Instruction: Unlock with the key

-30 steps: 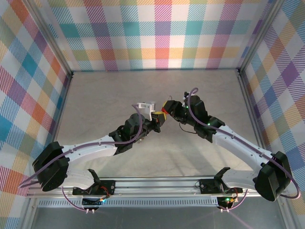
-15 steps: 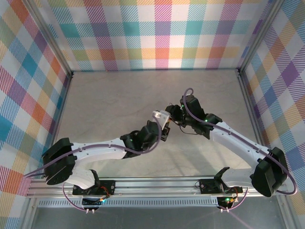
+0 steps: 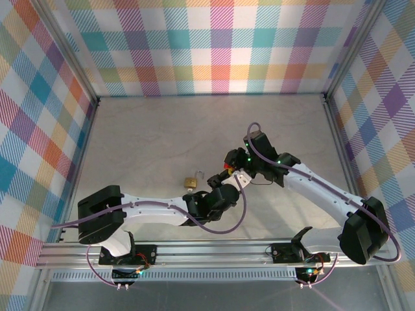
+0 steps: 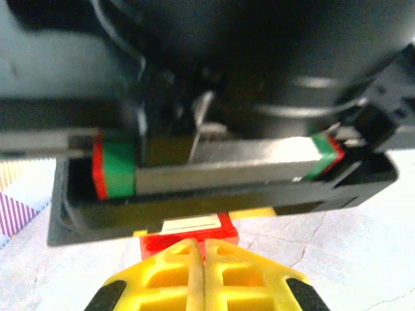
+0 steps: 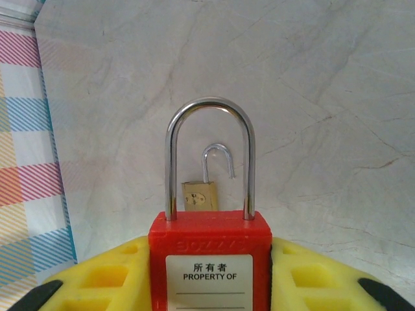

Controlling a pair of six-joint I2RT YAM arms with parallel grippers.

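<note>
**A:** Left to right. A brass padlock (image 3: 190,183) lies flat just left of the worktop's (image 3: 142,136) middle, toward the near edge. Its hoop is swung open and it is apart from both arms.

**B:** State of the left gripper (image 4: 198,254)?

**A:** Clenched, fingers pressed together, tips just beside the red padlock (image 5: 209,249). Cannot tell whether a key is pinched between them.

**B:** And the lock?

**A:** The right gripper (image 5: 209,262) grasps the red padlock at about mid-worktop, shackle (image 5: 211,100) seated closed. Its long axis runs along those fingers, shackle end out toward the brass padlock. The keyhole end is hidden back between the fingers.

**B:** Judgement: the left arm is nearer, and the key must enter along that axis from the hidden end.

**A:** Surface is pale veined stone. Plaid walls (image 3: 214,45) stand on three sides.
</note>
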